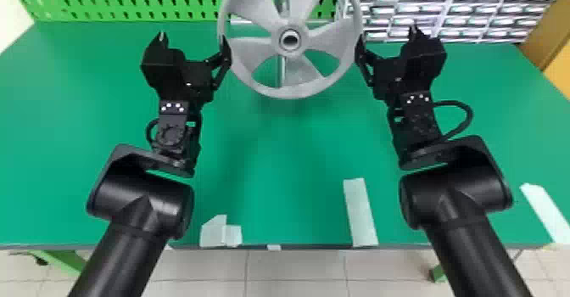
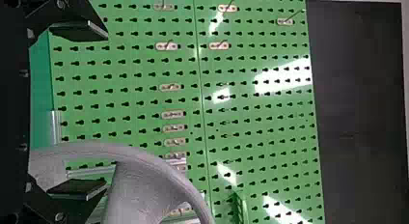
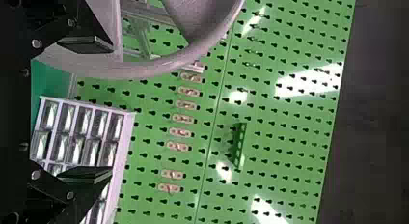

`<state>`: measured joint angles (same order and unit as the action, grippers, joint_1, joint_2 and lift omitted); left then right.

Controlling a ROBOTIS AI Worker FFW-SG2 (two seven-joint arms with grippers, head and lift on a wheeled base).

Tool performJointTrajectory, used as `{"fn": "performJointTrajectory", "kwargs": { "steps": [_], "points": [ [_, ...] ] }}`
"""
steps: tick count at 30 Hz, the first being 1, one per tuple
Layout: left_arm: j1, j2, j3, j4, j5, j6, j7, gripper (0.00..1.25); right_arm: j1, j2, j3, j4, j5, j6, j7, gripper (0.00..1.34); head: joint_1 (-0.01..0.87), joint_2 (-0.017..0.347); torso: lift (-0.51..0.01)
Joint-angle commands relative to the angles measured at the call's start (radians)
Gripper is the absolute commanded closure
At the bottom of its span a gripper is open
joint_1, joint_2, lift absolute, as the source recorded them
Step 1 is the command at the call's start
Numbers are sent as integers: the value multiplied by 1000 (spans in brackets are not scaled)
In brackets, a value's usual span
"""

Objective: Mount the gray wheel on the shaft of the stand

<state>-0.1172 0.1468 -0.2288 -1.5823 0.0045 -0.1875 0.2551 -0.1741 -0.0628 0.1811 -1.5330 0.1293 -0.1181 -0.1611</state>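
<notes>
In the head view, the gray wheel (image 1: 335, 77) stands upright at the top middle, its hub in front of the metal post of the stand (image 1: 280, 69). I cannot tell whether the shaft is inside the hub. My left gripper (image 1: 193, 46) is spread wide, its inner finger against or beside the rim's left side. Mirroring it, my right gripper (image 1: 386, 46) is open, inner finger at the rim's right side. Wide gaps separate the fingers of the left gripper (image 2: 103, 110) and right gripper (image 3: 111, 109) in their wrist views; one finger of each overlaps the wheel (image 2: 140, 185).
A green table (image 1: 271, 156) lies under both arms, with pale tape strips (image 1: 360, 213) near its front edge. Behind it rise a green pegboard (image 1: 127, 3) and, at back right, a cabinet of small clear drawers (image 1: 417, 9) close behind the right gripper.
</notes>
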Motion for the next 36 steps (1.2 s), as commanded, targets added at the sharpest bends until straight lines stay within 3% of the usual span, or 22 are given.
{"fn": "performJointTrajectory", "kwargs": {
  "steps": [1, 10, 22, 36],
  "points": [
    [33, 1, 12, -31, 14, 2, -8, 196, 16, -2, 3, -6, -25, -2, 2, 377, 865, 52, -101],
    [93, 1, 51, -61, 31, 5, -50, 196, 59, -8, 6, -12, -79, -37, 9, 377, 865, 52, -101],
    [128, -1, 94, -67, 46, 33, -119, 197, 100, -11, -26, -6, -142, -60, 98, 377, 865, 52, -101],
    [145, -1, 117, -50, 57, 54, -172, 202, 133, -11, -40, 4, -151, -60, 123, 377, 865, 52, -101]
  ]
}}
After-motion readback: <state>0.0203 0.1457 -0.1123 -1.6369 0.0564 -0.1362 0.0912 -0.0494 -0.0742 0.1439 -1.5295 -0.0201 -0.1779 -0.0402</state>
